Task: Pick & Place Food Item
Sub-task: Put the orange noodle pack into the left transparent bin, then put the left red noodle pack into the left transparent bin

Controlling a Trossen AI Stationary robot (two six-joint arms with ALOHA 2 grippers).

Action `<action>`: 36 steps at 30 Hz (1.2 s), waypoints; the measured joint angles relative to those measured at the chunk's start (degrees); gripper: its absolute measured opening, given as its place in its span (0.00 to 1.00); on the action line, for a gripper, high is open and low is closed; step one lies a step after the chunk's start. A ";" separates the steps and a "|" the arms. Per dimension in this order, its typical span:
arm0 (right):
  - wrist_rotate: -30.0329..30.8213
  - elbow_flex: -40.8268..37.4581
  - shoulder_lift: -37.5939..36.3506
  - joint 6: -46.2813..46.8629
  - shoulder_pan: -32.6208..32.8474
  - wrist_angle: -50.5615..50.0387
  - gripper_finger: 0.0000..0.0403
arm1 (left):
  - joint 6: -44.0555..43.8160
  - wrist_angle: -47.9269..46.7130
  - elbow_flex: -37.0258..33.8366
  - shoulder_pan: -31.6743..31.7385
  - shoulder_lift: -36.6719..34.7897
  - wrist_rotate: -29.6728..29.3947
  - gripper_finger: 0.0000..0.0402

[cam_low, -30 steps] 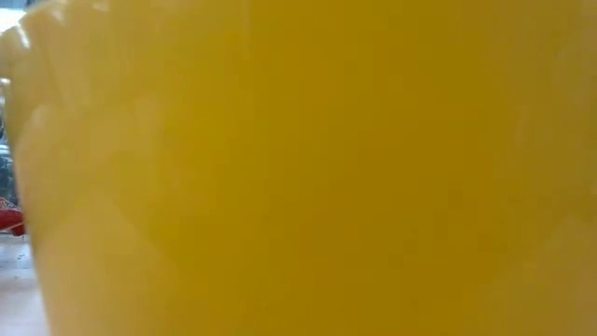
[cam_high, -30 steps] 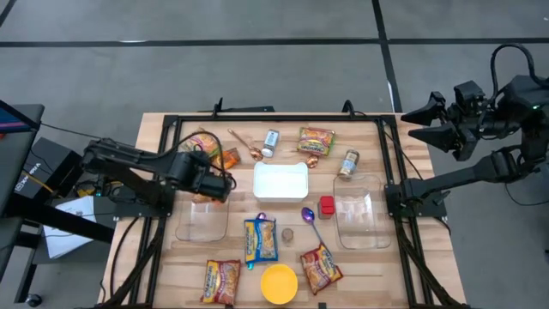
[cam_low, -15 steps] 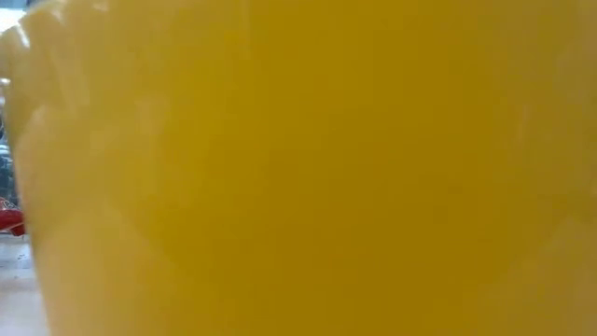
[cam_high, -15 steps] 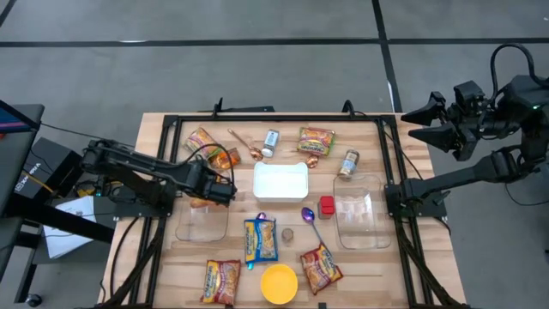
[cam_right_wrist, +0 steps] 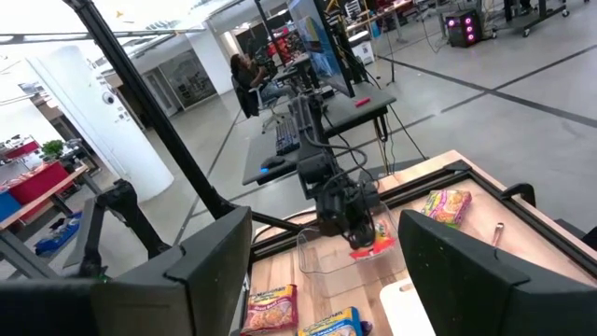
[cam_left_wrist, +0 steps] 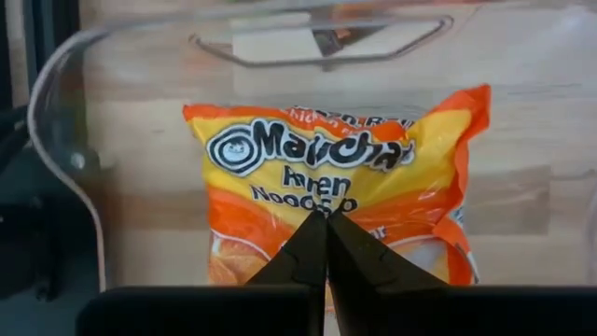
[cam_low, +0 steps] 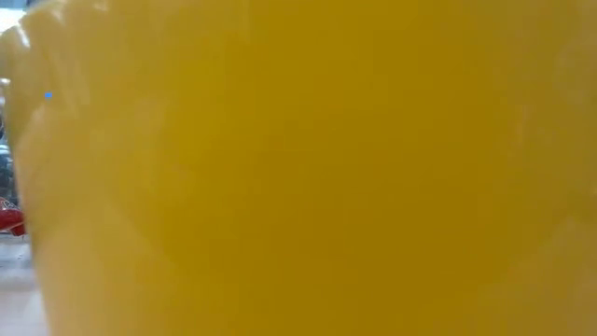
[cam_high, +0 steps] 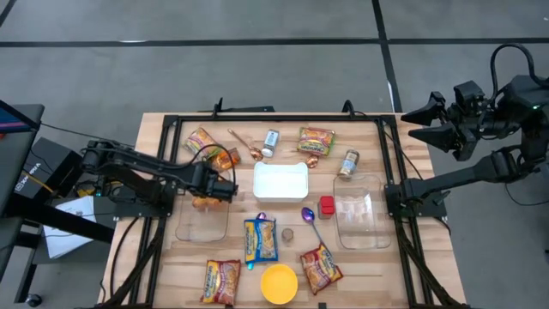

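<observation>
Left end effector (cam_left_wrist: 326, 245): fingers pinched on orange noodle packet (cam_left_wrist: 340, 191), hanging above clear container (cam_high: 202, 221) on surface (cam_high: 154, 129).
Right end effector (cam_high: 418, 115): spread, empty, beyond surface's right edge.

Even bright light; the yellow bowl (cam_low: 298, 168) blurs the whole low view.

Glossy crinkled plastic ramen packet (cam_left_wrist: 345, 187); clear smooth plastic container (cam_left_wrist: 65, 140). Matt light wood table (cam_high: 154, 266), black metal frame (cam_high: 283, 118). Glossy yellow plastic bowl (cam_high: 279, 284).
</observation>
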 joint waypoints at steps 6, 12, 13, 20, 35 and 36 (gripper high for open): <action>0.00 0.00 0.00 0.11 0.00 0.00 0.66 | 4.05 1.38 -0.67 2.80 0.02 0.04 0.00; 0.00 0.00 0.00 0.13 0.00 0.00 0.66 | 5.81 1.59 -0.67 3.73 0.02 0.11 0.00; 0.00 0.00 0.00 0.13 0.00 0.00 0.66 | 5.83 1.59 -0.67 3.68 0.02 0.10 0.00; 0.00 0.00 0.00 0.11 0.00 0.00 0.66 | 5.85 2.73 -0.67 3.58 0.02 0.60 0.01; 0.00 0.00 -0.26 0.11 0.00 -0.04 0.66 | 6.24 3.70 -0.67 3.53 -0.53 1.05 0.40; 0.00 0.02 -0.32 0.11 0.00 -0.03 0.66 | 7.06 4.38 -0.67 3.53 -0.93 1.04 0.42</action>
